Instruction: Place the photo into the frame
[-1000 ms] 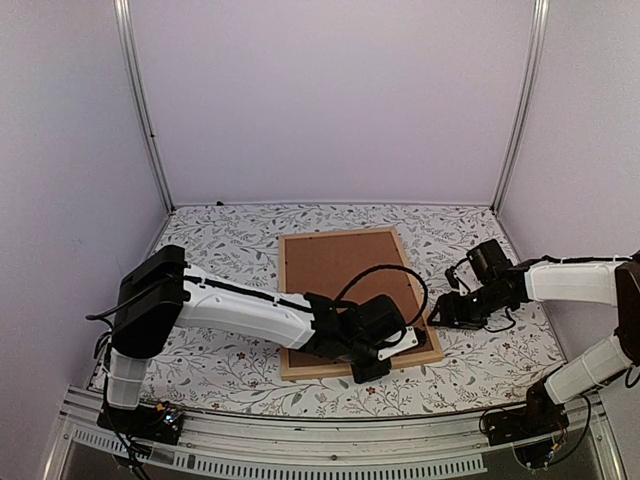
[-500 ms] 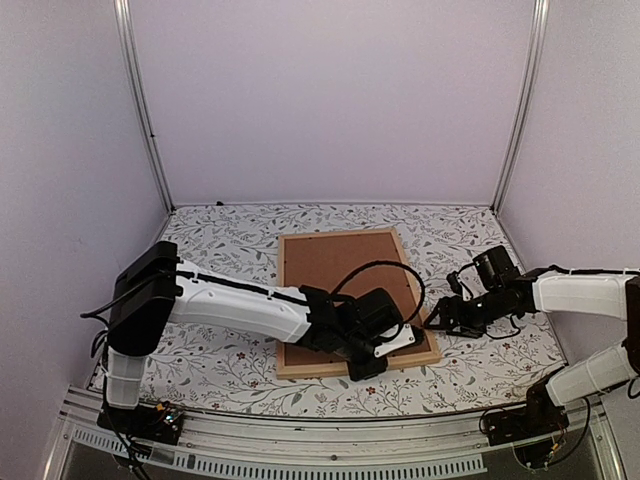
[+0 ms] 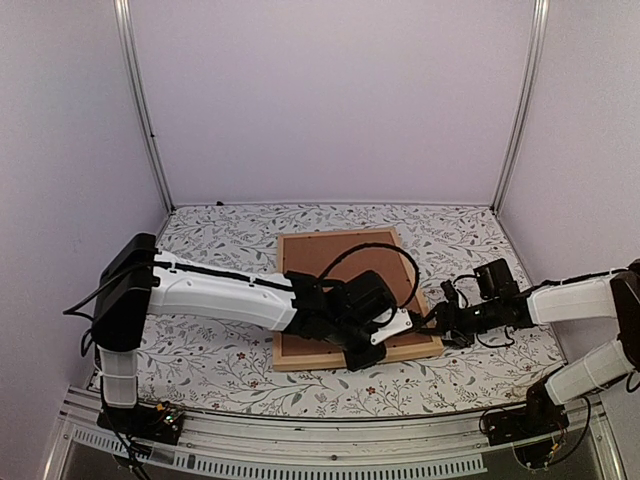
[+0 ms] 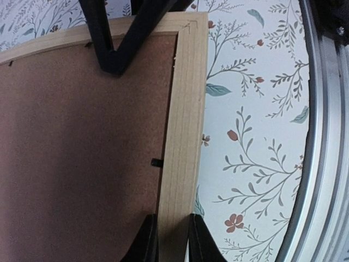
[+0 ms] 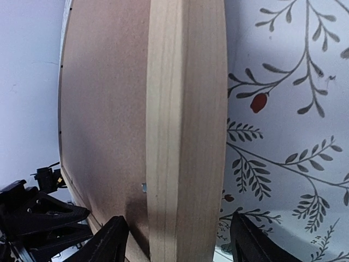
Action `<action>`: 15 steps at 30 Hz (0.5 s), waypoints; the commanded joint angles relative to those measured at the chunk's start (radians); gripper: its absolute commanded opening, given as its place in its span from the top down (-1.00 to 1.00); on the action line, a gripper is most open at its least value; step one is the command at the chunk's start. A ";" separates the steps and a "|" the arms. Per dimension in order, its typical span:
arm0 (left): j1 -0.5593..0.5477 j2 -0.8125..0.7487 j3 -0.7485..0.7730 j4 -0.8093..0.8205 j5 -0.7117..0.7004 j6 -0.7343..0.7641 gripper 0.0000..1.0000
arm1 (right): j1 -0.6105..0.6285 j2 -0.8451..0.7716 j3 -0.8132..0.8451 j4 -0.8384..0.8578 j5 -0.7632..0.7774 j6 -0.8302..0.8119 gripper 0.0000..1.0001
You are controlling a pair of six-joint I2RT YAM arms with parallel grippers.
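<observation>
Pale lilac walls (image 3: pixel 330 100) close in the cell, with aluminium posts (image 3: pixel 140 100) in the back corners. The table is covered by a white cloth (image 3: pixel 220 250) printed with grey-green sprigs and small red buds, and a ribbed metal rail (image 4: pixel 322 136) runs along its near edge.

The frame (image 4: pixel 182 136) is tilted, its near edge raised off the table, at the centre of the overhead view, back side up. Its flat strips of pale, straight-grained wood enclose a matt brown fibre backing board (image 3: pixel 330 265). A small black tab (image 4: pixel 156 162) sits at the inner edge of one strip.

The white left arm (image 3: pixel 220 295) reaches across from the lower left. The left gripper (image 4: pixel 173 240) is clenched on a wooden strip near the frame's lower right corner.

The right arm (image 3: pixel 570 298) comes in low from the right. The right gripper (image 5: pixel 180 240) is released, with its black fingers (image 5: pixel 112 240) spread either side of the frame's edge.
</observation>
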 commanded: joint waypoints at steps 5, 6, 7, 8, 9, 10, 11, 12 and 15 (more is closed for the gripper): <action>0.020 -0.068 -0.043 0.099 -0.021 -0.073 1.00 | -0.030 0.007 -0.053 0.156 -0.100 0.130 0.12; 0.020 -0.066 -0.054 0.101 -0.025 -0.078 1.00 | -0.031 -0.008 -0.049 0.150 -0.099 0.132 0.19; 0.019 -0.064 -0.064 0.104 -0.028 -0.080 1.00 | -0.032 -0.016 -0.043 0.141 -0.099 0.135 0.24; 0.017 -0.061 -0.073 0.108 -0.034 -0.080 1.00 | -0.032 -0.027 -0.035 0.129 -0.097 0.136 0.30; 0.016 -0.059 -0.082 0.112 -0.043 -0.102 1.00 | -0.032 -0.038 -0.029 0.119 -0.096 0.136 0.37; 0.013 -0.058 -0.087 0.117 -0.057 -0.110 0.92 | -0.033 -0.044 -0.023 0.112 -0.096 0.136 0.43; 0.010 -0.056 -0.093 0.122 -0.070 -0.115 0.80 | -0.032 -0.051 -0.018 0.104 -0.096 0.137 0.51; 0.007 -0.055 -0.099 0.129 -0.080 -0.117 0.71 | -0.032 -0.055 -0.010 0.094 -0.096 0.137 0.58; -0.008 -0.052 -0.101 0.136 -0.128 -0.119 0.24 | -0.031 -0.068 0.010 0.064 -0.099 0.132 0.76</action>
